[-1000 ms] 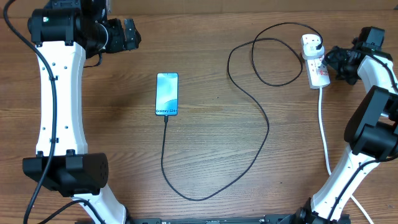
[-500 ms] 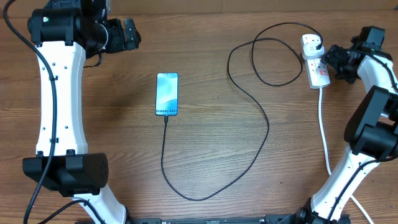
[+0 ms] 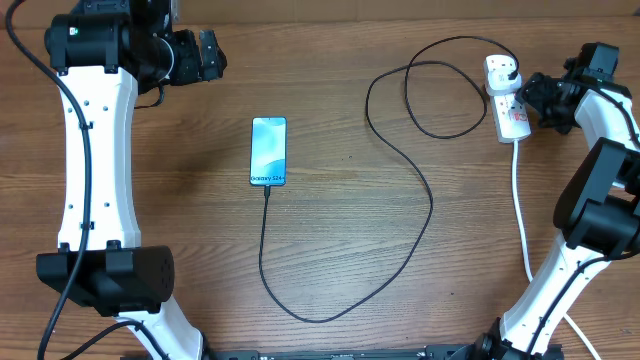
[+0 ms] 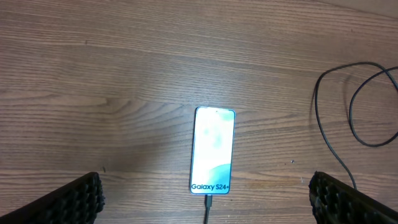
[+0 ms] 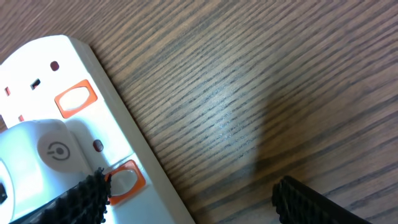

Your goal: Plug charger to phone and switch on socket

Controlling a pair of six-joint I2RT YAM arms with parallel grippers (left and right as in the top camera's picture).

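Observation:
The phone (image 3: 268, 150) lies screen up on the table, its "Galaxy" text showing, and it also shows in the left wrist view (image 4: 213, 149). The charger cable (image 3: 430, 205) has its tip in the phone's bottom edge (image 4: 208, 202). It loops right and ends at a plug (image 3: 502, 68) in the socket (image 3: 510, 110). My left gripper (image 3: 208, 55) is open and empty, well left of and beyond the phone. My right gripper (image 3: 532, 95) is open at the socket's right side. In the right wrist view, one finger (image 5: 81, 199) sits at an orange switch (image 5: 124, 180).
The socket's thick white cord (image 3: 521, 210) runs toward the front right beside my right arm's base. A second orange switch (image 5: 76, 98) shows farther along the strip. The cable's big loop (image 3: 300, 315) lies across the table's middle and front.
My right gripper has edged slightly at the socket. The phone, cable and left arm have not moved.

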